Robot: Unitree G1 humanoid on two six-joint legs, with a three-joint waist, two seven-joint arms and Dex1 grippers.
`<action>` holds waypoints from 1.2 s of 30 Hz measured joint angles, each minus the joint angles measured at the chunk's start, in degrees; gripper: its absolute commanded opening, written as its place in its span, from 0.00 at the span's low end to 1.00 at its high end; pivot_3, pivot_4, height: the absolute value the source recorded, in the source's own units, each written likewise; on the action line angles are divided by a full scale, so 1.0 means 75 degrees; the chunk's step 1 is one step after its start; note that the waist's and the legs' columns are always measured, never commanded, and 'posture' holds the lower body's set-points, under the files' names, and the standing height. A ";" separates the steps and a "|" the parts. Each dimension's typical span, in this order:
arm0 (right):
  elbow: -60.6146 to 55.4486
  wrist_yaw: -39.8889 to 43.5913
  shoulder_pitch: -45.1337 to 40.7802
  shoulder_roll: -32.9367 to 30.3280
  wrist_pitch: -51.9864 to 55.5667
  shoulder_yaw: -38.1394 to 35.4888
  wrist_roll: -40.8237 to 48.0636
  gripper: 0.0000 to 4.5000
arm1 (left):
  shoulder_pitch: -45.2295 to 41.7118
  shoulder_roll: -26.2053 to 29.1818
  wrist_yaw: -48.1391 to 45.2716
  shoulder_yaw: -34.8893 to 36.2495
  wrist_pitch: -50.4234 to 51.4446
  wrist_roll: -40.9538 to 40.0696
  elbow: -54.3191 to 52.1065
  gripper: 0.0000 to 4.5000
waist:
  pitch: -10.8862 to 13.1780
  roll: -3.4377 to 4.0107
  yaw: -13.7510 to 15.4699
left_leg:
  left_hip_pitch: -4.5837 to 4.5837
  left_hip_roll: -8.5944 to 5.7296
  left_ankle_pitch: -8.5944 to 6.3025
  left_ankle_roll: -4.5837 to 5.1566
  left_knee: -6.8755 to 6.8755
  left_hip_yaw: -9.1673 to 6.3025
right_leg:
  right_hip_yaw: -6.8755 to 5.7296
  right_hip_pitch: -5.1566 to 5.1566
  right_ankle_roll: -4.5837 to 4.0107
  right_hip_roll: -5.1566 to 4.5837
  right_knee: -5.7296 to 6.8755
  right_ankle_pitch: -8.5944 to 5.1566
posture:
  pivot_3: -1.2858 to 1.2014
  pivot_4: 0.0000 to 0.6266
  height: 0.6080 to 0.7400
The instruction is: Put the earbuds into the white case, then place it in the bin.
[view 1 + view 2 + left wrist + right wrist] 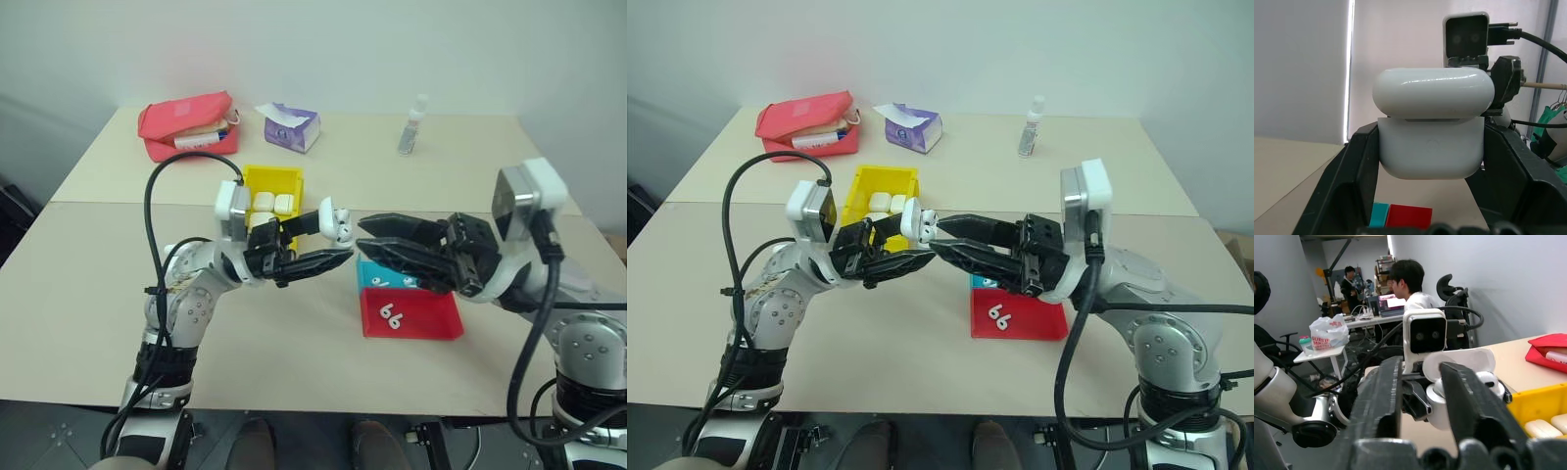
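Observation:
My left gripper [338, 235] is shut on the white case [339, 221], holding it by its sides above the table in front of the bin [257, 174]. The lid stands open, and two earbuds sit inside the case [1449, 396]. My right gripper [362, 235] points at the case from the right with its tips just short of it. Its fingers are a little apart with nothing seen between them. Two more earbuds [390, 315] lie on the red tray [431, 318]. The yellow bin holds several white cases [272, 204].
A teal tray [374, 276] lies half hidden under my right gripper, beside the red tray. At the back of the table are a red pouch [186, 122], a purple tissue box [290, 127] and a small clear bottle [413, 125]. People [1405, 284] sit at desks beyond the table.

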 measured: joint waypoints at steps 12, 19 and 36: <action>0.1386 -0.0452 -0.3938 -0.1621 0.1619 0.1374 -0.0975 0.01 | -0.0625 -0.0432 0.1030 -0.0837 -0.0530 0.1781 0.0741 0.62 | 0.0008 0.0015 -0.0056 | -0.0004 -0.0002 -0.0001 0.0002 -0.0013 0.0004 | 0.0008 -0.0022 -0.0002 0.0001 0.0002 -0.0001 | 0.52 0.24 1.00; 0.1774 0.0460 -0.5098 -0.2023 0.2029 0.3481 -0.3007 0.01 | -0.0679 -0.0422 0.0886 -0.0905 -0.0554 0.1882 0.0720 0.62 | 0.0008 0.0015 0.0082 | -0.0053 -0.0002 -0.0009 0.0017 0.0000 0.0000 | -0.0006 -0.0037 -0.0005 -0.0004 -0.0031 -0.0002 | 0.52 0.24 1.00; 0.1173 0.0364 -0.2293 -0.1534 0.0704 0.1653 -0.4274 0.01 | -0.0173 -0.0350 0.3702 -0.0163 -0.0569 0.3071 -0.0021 0.62 | 0.0008 0.0017 0.0220 | -0.0050 -0.0002 -0.0011 0.0025 0.0019 -0.0006 | -0.0009 -0.0032 -0.0004 -0.0003 -0.0009 -0.0002 | 0.52 0.24 1.00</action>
